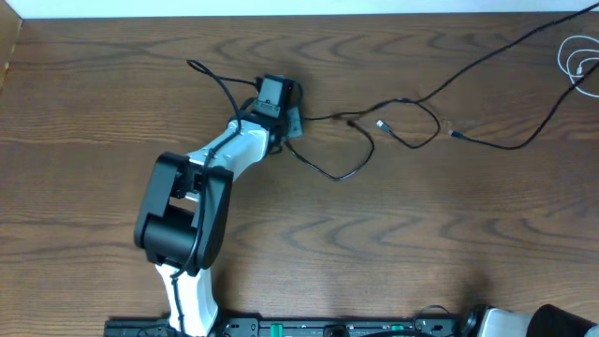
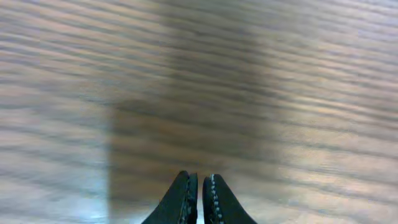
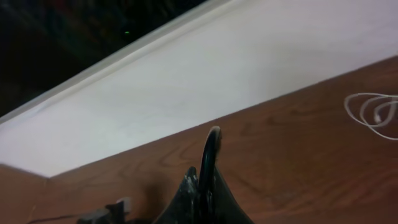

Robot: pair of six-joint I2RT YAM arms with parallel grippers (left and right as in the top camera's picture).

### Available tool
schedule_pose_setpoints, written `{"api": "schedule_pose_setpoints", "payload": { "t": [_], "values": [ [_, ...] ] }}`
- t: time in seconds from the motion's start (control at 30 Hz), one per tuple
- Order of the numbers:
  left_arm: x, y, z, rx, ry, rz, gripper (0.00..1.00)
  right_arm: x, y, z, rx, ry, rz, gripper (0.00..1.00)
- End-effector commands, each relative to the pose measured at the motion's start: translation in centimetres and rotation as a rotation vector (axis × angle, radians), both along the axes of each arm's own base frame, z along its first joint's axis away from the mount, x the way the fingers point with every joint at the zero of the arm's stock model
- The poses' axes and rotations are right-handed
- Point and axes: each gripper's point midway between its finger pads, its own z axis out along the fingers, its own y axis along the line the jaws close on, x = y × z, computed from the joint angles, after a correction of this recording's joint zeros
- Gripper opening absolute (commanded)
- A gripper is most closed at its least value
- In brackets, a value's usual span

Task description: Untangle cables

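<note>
- The left gripper [image 2: 199,182] has its fingers pressed together with barely a sliver between them. Its own camera shows only blurred table [image 1: 84,178] ahead, so I cannot tell if anything is pinched.
- From above, those fingers sit left of centre in the upper half of the frame, right on the black cable [image 1: 371,148]. It looks like a grip partway along the cable, but that is my guess.
- The right gripper [image 3: 204,186] is shut too. It is moving at the lower right, pointing at the far edge, and I see black cable in it.
- The black cable loops below and to the right of the left fingers. It seems to cross itself near the middle, then runs to the upper right corner.
- The white cable [image 1: 578,58] lies coiled at the upper right edge, and the black one passes close by it.
- I judge the step to be pulling the cables apart, with black cable in both grippers.
- Next, the left arm needs a slow pull away from the loops. It should first confirm the grip by watching whether the cable follows.
</note>
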Motion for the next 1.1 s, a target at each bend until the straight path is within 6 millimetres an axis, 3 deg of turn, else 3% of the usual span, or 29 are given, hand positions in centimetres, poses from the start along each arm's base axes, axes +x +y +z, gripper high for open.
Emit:
{"api": "schedule_pose_setpoints", "payload": {
  "t": [0.0, 0.2, 0.3, 0.4, 0.43, 0.47, 0.6, 0.7, 0.83, 0.97, 1.07],
  "values": [
    [0.7, 3.4, 6.3, 0.039, -0.104, -0.003, 0.08, 1.1, -3.4, -1.4, -0.020, 0.041, -0.080, 0.01],
    [-0.3, 8.8, 12.4, 0.060, -0.169, 0.066, 0.07, 2.3, -9.9, -4.8, -0.005, 0.127, -0.211, 0.01],
    [-0.7, 11.8, 14.5, 0.086, -0.201, 0.099, 0.08, 2.4, -14.4, -6.9, 0.008, 0.176, -0.307, 0.01],
    [-1.2, 15.0, 15.7, 0.095, -0.214, 0.166, 0.08, 1.9, -19.4, -9.2, 0.024, 0.228, -0.420, 0.01],
    [-1.4, 16.9, 16.0, 0.099, -0.214, 0.209, 0.08, 1.0, -23.0, -11.1, 0.021, 0.281, -0.531, 0.01],
    [-1.5, 17.9, 15.9, 0.102, -0.210, 0.231, 0.08, 0.5, -24.8, -12.4, 0.023, 0.315, -0.582, 0.01],
    [-2.0, 20.3, 15.6, 0.108, -0.189, 0.283, 0.08, 0.4, -27.7, -16.2, 0.088, 0.384, -0.600, 0.01],
    [-2.1, 20.5, 15.6, 0.109, -0.189, 0.289, 0.07, 1.6, -27.5, -17.7, 0.118, 0.385, -0.514, 0.01],
    [-2.0, 19.6, 15.6, 0.101, -0.188, 0.267, 0.07, 2.6, -27.4, -17.9, 0.103, 0.374, -0.490, 0.01],
    [-1.9, 17.5, 15.5, 0.093, -0.183, 0.218, 0.07, 3.6, -27.7, -17.0, 0.070, 0.329, -0.483, 0.01],
    [-1.9, 14.4, 15.4, 0.044, -0.180, 0.134, 0.07, 4.1, -29.0, -15.9, 0.023, 0.280, -0.522, 0.01]
  ]
}}
